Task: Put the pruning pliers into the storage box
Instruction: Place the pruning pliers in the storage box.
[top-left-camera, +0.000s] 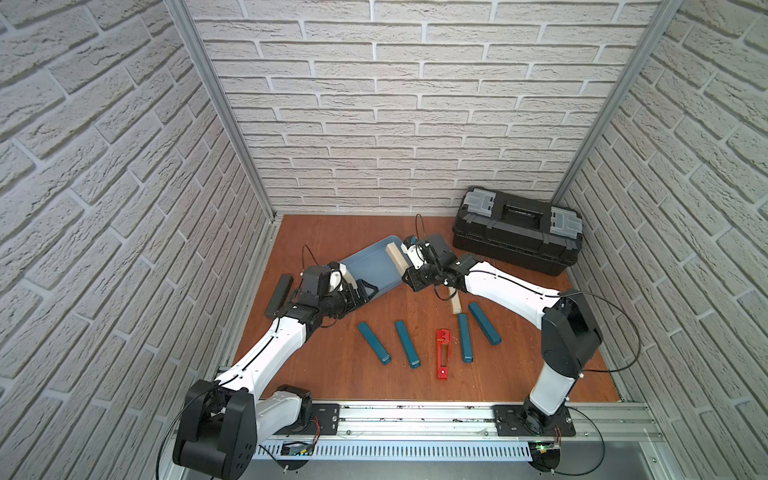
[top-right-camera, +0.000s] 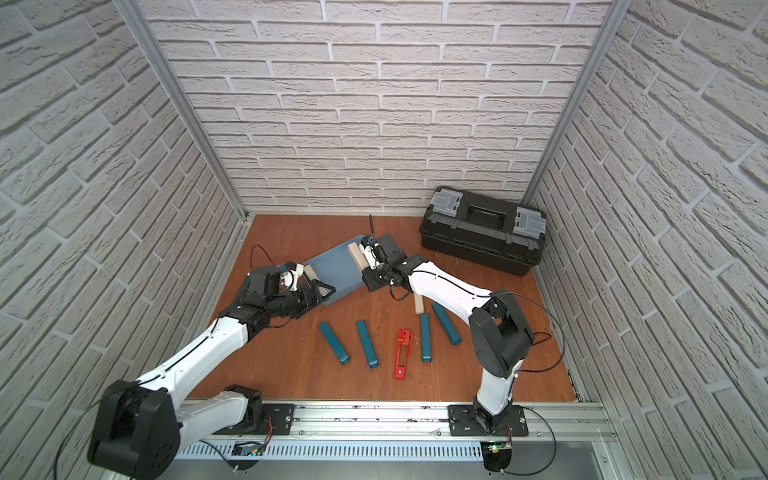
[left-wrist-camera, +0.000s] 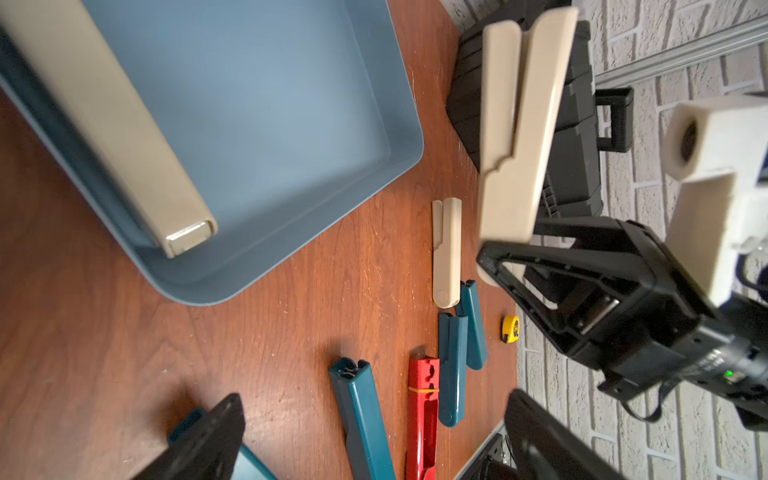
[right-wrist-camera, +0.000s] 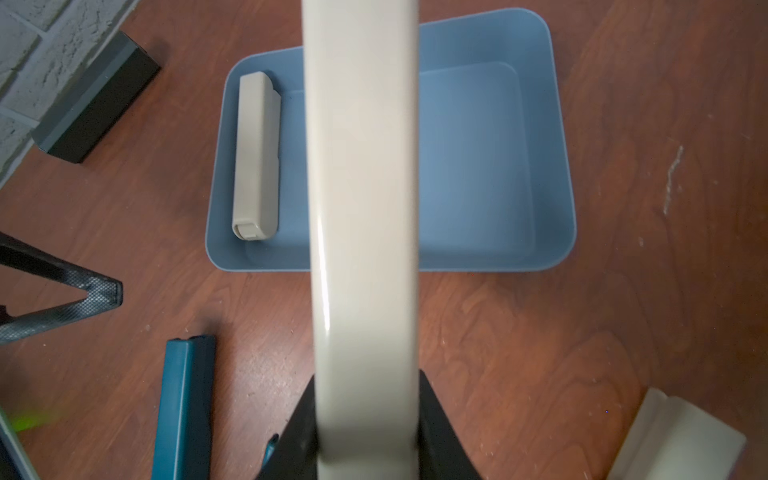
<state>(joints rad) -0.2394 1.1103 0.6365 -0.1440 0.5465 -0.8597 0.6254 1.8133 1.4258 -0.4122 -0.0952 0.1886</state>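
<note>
Left gripper (top-left-camera: 359, 289): jaws spread wide, empty, at a corner of the storage box (top-left-camera: 370, 266). One beige pruning pliers (right-wrist-camera: 255, 153) lies inside the box against the end wall nearest that gripper. Right gripper (right-wrist-camera: 368, 376): jaws pinching a second beige pliers (right-wrist-camera: 361, 166) above the box. Four teal pliers (top-left-camera: 374, 343), a red pliers (top-left-camera: 443, 354) and a third beige pliers (top-left-camera: 456, 305) lie on the table (top-left-camera: 332, 374).

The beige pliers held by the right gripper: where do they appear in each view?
In a top view: beige pliers mid-frame, at the right edge of the storage box.
In a top view: likewise.
Left wrist: upper right.
Right wrist: blurred bar down the middle.
Shared landmark: the light blue storage box.
</note>
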